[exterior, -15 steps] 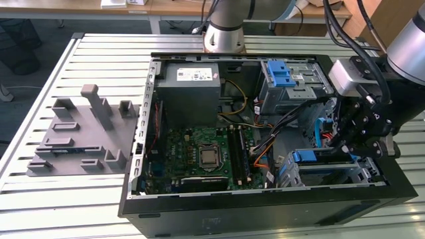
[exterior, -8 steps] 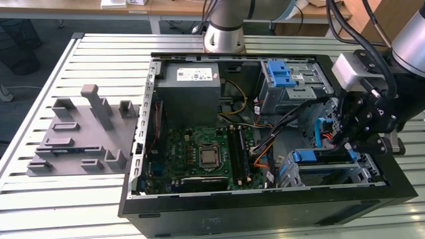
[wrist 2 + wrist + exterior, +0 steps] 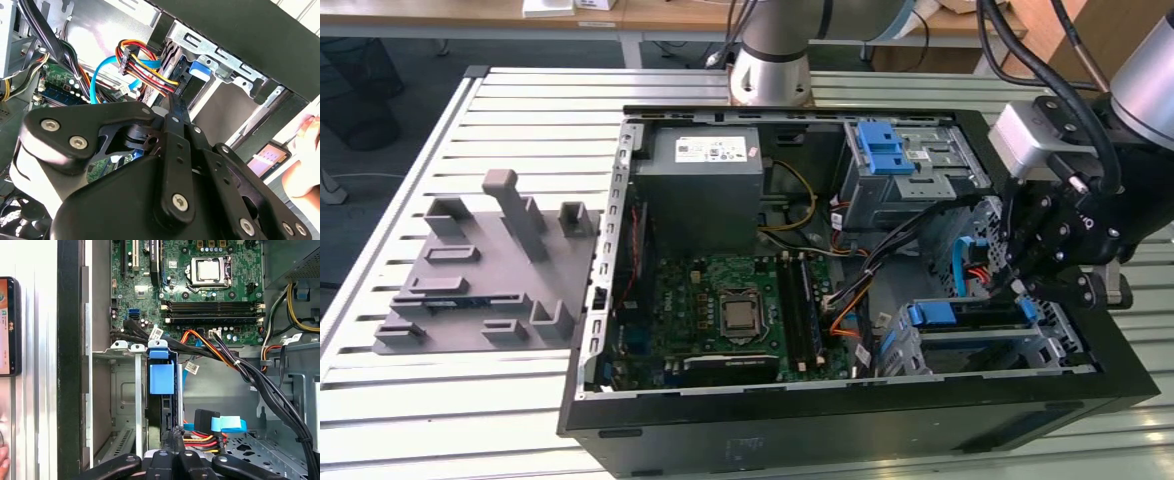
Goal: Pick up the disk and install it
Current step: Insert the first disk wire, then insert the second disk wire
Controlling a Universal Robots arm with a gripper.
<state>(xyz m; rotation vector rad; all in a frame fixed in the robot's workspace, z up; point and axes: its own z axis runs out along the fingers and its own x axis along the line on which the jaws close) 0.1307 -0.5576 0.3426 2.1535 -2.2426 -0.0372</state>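
Pincer (image 3: 172, 440): in the first wrist view we find its black fingers drawn together on the thin rear edge of the disk (image 3: 161, 377), which stands on edge in the grey drive bay (image 3: 125, 405) at the front corner of the open computer case (image 3: 720, 425), its blue carrier tab uppermost in that view. In the second wrist view the fingertips (image 3: 176, 107) meet at the bay mouth beside the orange-and-red cable bundle (image 3: 145, 62). Arm (image 3: 1061, 130): we record it entering from the exterior view's right, wrist bent down into the case near the blue-handled drive cage (image 3: 901, 160). Also inside: motherboard (image 3: 727, 310), power supply box (image 3: 707, 165). Surface: slatted metal counter (image 3: 494, 400), bearing a grey fixture (image 3: 487, 270) on the exterior view's left. A phone (image 3: 7, 325) lies just outside the case.
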